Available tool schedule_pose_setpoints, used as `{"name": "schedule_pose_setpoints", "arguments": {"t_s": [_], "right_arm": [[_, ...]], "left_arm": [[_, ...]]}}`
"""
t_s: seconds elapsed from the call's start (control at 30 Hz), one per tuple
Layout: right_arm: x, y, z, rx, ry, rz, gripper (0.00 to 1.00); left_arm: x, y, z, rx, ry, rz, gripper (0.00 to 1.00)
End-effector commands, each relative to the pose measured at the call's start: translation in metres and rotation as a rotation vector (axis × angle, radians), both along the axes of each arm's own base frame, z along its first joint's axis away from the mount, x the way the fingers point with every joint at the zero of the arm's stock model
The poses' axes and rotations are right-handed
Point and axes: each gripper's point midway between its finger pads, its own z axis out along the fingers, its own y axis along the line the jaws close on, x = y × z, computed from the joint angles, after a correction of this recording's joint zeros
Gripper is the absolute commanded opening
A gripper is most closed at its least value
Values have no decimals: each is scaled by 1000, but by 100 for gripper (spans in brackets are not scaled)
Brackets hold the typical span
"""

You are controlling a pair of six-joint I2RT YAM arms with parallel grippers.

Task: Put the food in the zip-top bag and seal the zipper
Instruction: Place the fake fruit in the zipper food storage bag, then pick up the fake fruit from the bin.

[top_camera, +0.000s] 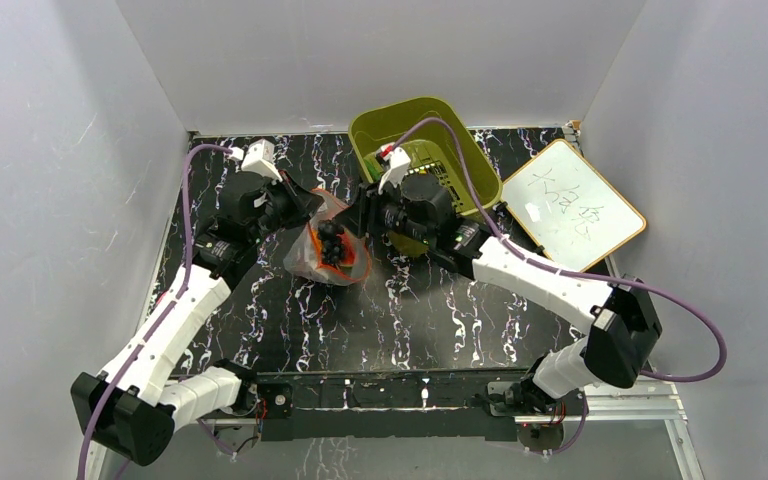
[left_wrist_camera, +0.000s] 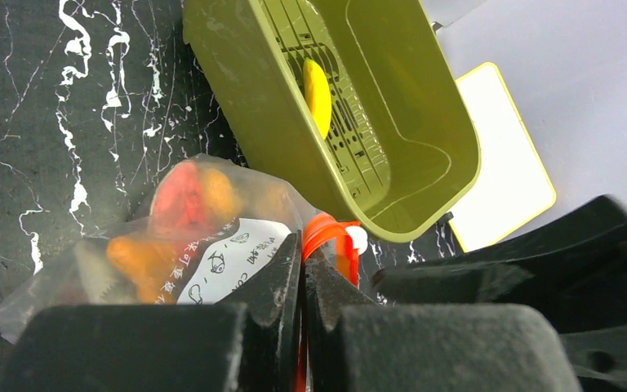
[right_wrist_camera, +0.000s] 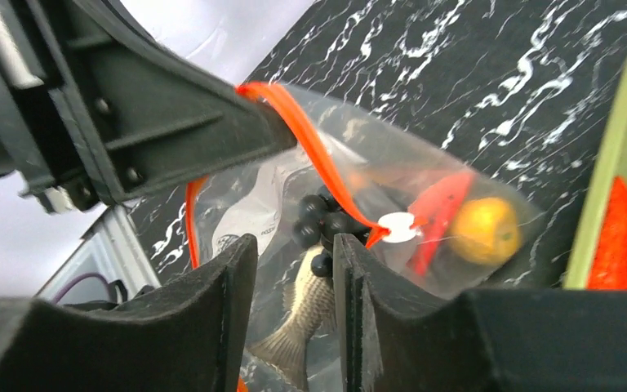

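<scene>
Filled bag (top_camera: 328, 250) pinched at its zipper (right_wrist_camera: 310, 147)
Left claw (left_wrist_camera: 302, 261) clamped shut on it; right claw (right_wrist_camera: 294, 249) part open, bag just ahead.

room: tabletop (top_camera: 390, 320) nearside of zip-top bag (top_camera: 310, 258) | obstacles: left arm (top_camera: 170, 330), right arm (top_camera: 540, 275) flank it; basket (top_camera: 460, 125) behind-right; whiteboard (top_camera: 572, 208) far-right

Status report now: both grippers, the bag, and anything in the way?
Left gripper shut on the zipper strip. Right gripper open, at the bag. Bag holds food; a yellow piece is in the basket. Nothing seen in the way.
</scene>
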Motion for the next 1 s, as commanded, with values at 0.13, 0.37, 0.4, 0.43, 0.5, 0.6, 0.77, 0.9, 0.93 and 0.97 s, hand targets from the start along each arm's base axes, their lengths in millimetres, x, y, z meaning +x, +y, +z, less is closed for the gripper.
{"name": "schedule_pose_setpoints", "arguments": {"t_s": [0.13, 0.37, 0.4, 0.43, 0.5, 0.6, 0.77, 0.9, 0.93, 0.97], "right_arm": [[11, -10, 71, -20, -193, -30, 46], [27, -35, 71, -187, -277, -96, 59], [31, -39, 69, -207, -282, -111, 60], [37, -44, 66, -225, -283, -129, 60], [48, -54, 61, -255, -278, -157, 61], [69, -71, 50, -291, -255, -201, 61], [103, -102, 27, -373, -197, -277, 60], [124, -123, 5, -434, -175, -296, 55], [130, -128, -2, -451, -162, -304, 54], [136, -133, -9, -467, -144, -314, 54]], "left_arm": [[5, 5, 32, 22, -134, 9, 0], [5, 19, 25, 163, -195, 1, 0], [5, 19, 22, 186, -204, -10, 0], [4, 19, 20, 204, -212, -25, 0], [2, 16, 17, 232, -234, -69, 0], [-2, 8, 11, 260, -274, -144, 0], [-5, 12, -9, 329, -255, -172, 0], [-12, 14, -21, 347, -258, -189, 0], [-14, 14, -24, 353, -263, -199, 0], [-15, 15, -26, 362, -263, -206, 0]]}}
